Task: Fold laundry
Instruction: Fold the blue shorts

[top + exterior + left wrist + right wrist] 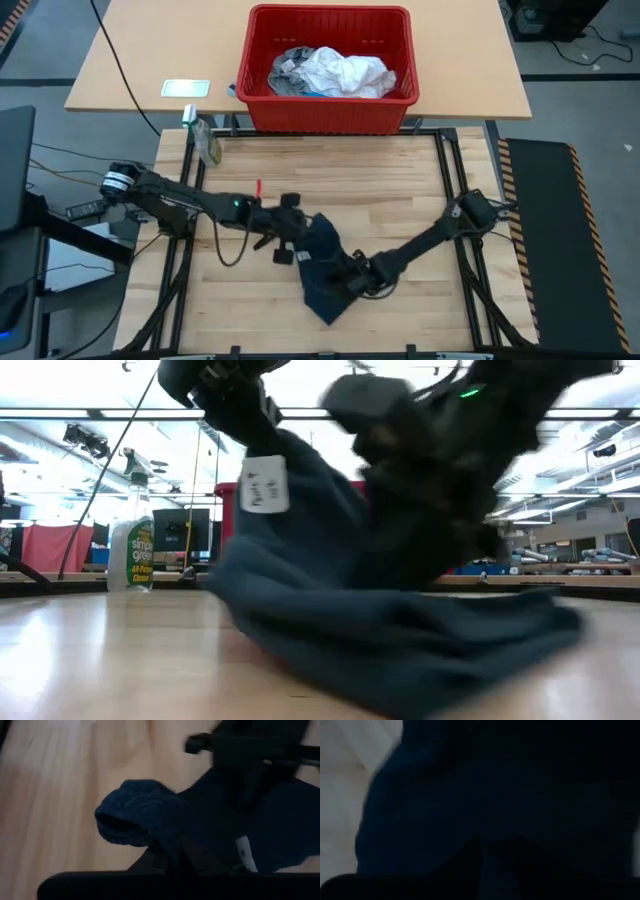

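Left gripper is pinched on the navy garment – its edge lifted (mid-fold) – right gripper sunk in cloth, fingers unreadable; a firm second hold is needed

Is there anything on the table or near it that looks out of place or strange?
Nothing looks damaged or spilled. The navy garment lies crumpled between both claws, as expected mid-fold. Only the spray bottle, standing at the table's far left corner, seems unrelated to laundry.
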Robot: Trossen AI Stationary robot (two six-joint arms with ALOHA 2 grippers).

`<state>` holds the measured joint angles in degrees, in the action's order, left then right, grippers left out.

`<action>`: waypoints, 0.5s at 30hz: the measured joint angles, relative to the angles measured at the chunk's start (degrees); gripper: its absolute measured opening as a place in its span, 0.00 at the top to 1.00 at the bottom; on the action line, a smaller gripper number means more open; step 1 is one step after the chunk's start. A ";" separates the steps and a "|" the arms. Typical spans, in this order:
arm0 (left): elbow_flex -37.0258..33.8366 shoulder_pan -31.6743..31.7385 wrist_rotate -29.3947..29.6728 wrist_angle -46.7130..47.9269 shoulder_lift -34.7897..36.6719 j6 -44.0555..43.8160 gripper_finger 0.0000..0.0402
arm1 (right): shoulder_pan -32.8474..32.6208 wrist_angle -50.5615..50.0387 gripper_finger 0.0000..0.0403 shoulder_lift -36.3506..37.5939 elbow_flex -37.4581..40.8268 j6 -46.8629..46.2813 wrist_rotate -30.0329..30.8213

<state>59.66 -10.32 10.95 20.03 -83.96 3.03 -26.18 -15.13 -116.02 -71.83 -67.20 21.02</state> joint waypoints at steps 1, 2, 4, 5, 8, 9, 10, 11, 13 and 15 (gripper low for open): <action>0.00 0.82 0.01 1.95 1.07 0.02 0.97 | 0.73 3.03 0.73 -0.32 0.00 1.66 -1.06; 0.00 1.54 0.01 3.52 2.05 0.11 0.97 | 1.33 5.36 0.74 -0.65 0.00 3.25 -1.32; 0.00 2.83 0.05 5.10 3.61 1.29 0.97 | 2.54 9.43 0.76 -1.01 0.00 5.87 -1.29; 0.00 3.41 -0.06 5.71 4.42 2.12 0.97 | 3.33 10.41 0.77 -1.13 0.00 7.08 -1.30; 0.02 5.22 -1.15 5.80 6.00 4.85 0.97 | 6.83 13.20 0.80 -2.11 -0.02 11.63 -3.99; 0.02 5.73 -1.77 6.19 6.15 5.59 0.97 | 8.30 13.02 0.81 -2.32 0.01 13.59 -4.82; 0.02 6.35 -1.95 6.11 6.21 5.97 0.97 | 9.68 13.48 0.82 -2.60 0.01 15.27 -5.32; 0.02 6.88 -2.07 6.13 6.17 6.09 0.97 | 10.91 13.59 0.82 -2.49 0.00 16.50 -5.81; -0.03 7.47 -2.16 7.20 6.00 5.94 0.97 | 12.92 13.16 0.82 -1.86 0.04 18.80 -6.78; -0.04 7.67 -2.25 6.08 5.21 4.95 0.97 | 14.26 13.09 0.82 -0.17 0.02 20.66 -8.31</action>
<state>59.61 -2.64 8.70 26.11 -78.76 7.98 -11.92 -2.04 -116.19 -71.81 -46.54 12.71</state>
